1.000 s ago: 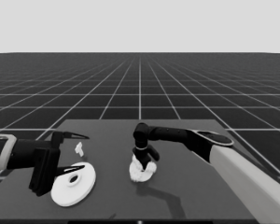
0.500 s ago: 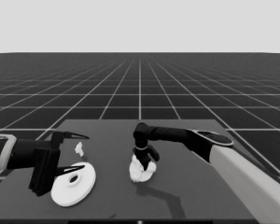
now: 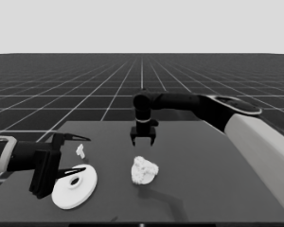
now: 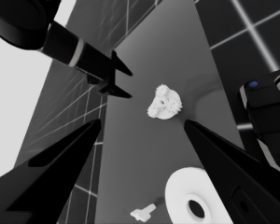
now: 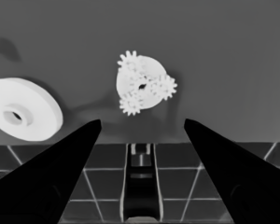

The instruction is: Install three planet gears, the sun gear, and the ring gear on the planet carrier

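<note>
The smaller round part [image 3: 144,171] lies mid-table with small gears [image 5: 167,86] seated on it; three of them poke past its rim [image 5: 142,74]. My right gripper [image 3: 143,140] hangs open above and just beyond it, touching nothing, and looks down on it in its wrist view [image 5: 142,122]. The larger round part [image 3: 75,187] lies flat at the front left, also seen in the right wrist view [image 5: 23,115]. My left gripper [image 3: 74,156] waits open over the table's left end, partly above that larger part without holding it.
A thin white piece [image 3: 80,151] lies between the left gripper's fingers, just behind the larger round part. From the left wrist view, the gear stack [image 4: 164,102] and the right gripper [image 4: 120,80] show farther off. Dark machinery with blue lights [image 4: 266,116] sits at that view's edge.
The right gripper was down at the gear stack; it has lifted up and back, and now hangs open, clear of it. The left arm has not moved.
</note>
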`<state>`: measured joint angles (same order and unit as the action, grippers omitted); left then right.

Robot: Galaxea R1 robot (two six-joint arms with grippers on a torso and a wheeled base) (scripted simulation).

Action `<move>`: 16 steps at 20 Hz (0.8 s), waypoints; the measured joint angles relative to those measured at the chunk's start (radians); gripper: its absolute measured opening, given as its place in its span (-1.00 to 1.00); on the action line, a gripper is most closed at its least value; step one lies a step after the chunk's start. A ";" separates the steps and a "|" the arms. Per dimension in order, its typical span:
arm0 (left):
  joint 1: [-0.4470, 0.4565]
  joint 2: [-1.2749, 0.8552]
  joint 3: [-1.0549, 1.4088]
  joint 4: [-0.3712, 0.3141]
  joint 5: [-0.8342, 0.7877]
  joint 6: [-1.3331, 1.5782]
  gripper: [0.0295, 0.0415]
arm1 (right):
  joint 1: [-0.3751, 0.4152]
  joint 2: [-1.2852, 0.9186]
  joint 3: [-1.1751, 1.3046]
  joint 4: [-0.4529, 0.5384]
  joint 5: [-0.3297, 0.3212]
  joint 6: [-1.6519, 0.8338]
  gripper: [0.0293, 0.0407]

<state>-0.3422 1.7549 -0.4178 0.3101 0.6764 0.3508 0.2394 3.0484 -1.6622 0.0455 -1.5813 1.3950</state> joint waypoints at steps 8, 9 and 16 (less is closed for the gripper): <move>0.000 0.000 0.000 0.000 0.000 0.000 0.49 | -0.580 -1.252 1.242 -0.725 0.391 -1.052 0.62; 0.000 0.000 0.000 0.000 0.000 0.000 0.49 | -0.586 -1.268 1.256 -0.732 0.395 -1.063 0.61; 0.007 0.283 -0.477 -0.323 0.945 -1.333 0.55 | -0.594 -1.289 1.275 -0.743 0.401 -1.079 0.61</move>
<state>-0.3353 2.0380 -0.8944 -0.0132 1.6210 -0.9825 -0.3545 1.7597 -0.3872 -0.6974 -1.1803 0.3163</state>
